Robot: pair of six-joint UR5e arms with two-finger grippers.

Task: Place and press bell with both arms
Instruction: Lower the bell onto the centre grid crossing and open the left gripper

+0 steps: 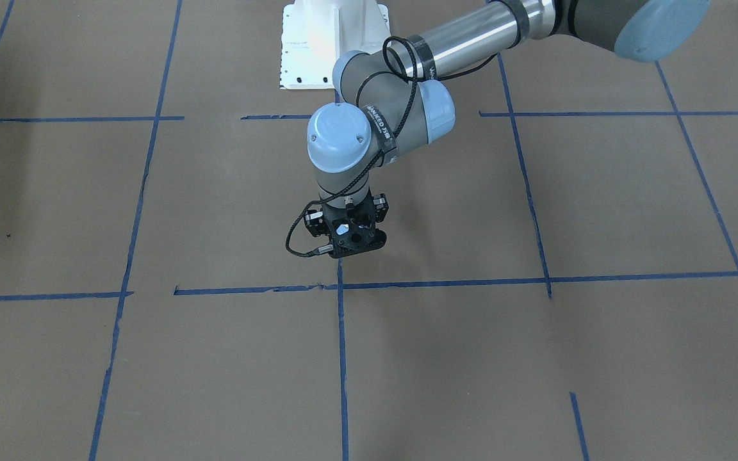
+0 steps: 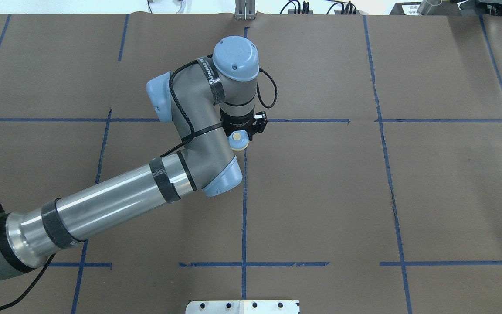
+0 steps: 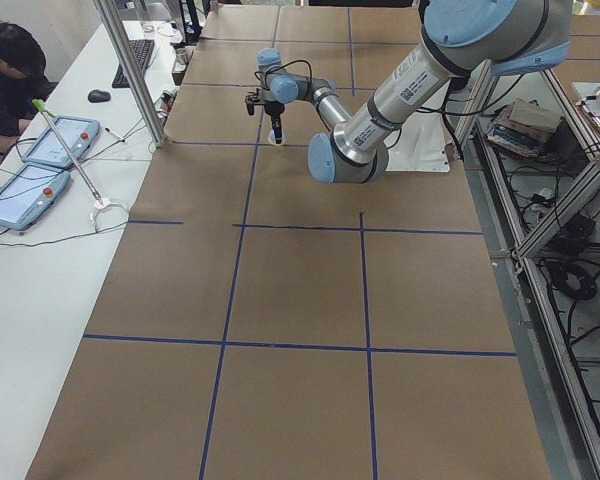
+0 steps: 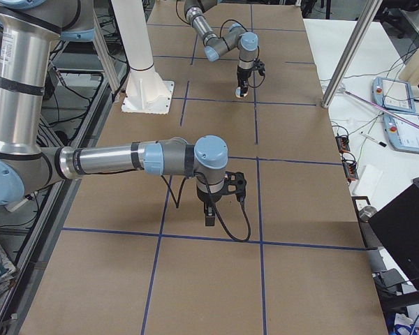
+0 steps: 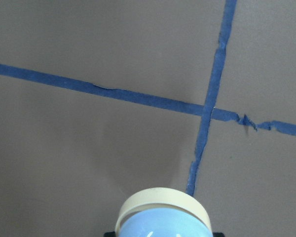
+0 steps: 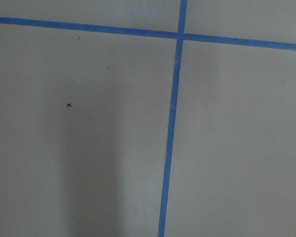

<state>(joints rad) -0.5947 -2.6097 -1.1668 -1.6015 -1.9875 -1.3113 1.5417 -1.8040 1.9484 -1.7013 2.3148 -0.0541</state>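
Note:
My left gripper [image 1: 353,246] points straight down near the table's middle, shut on the bell [image 2: 238,140]. The bell's light-blue dome and cream button show beside the wrist from overhead. Its dome and tan rim fill the bottom edge of the left wrist view [image 5: 163,219], close above a blue tape crossing [image 5: 207,109]. I cannot tell whether the bell touches the table. The left arm [image 2: 116,200] reaches in from the left of the overhead view. My right gripper [image 4: 209,218] shows only in the exterior right view, pointing down well above the table; I cannot tell if it is open.
Brown paper with a blue tape grid [image 2: 244,209] covers the table. The white bolted pedestal [image 1: 334,38] stands at the robot's side. A metal post [image 3: 130,70], tablets [image 3: 25,190] and a seated operator [image 3: 5,80] are on the far side bench.

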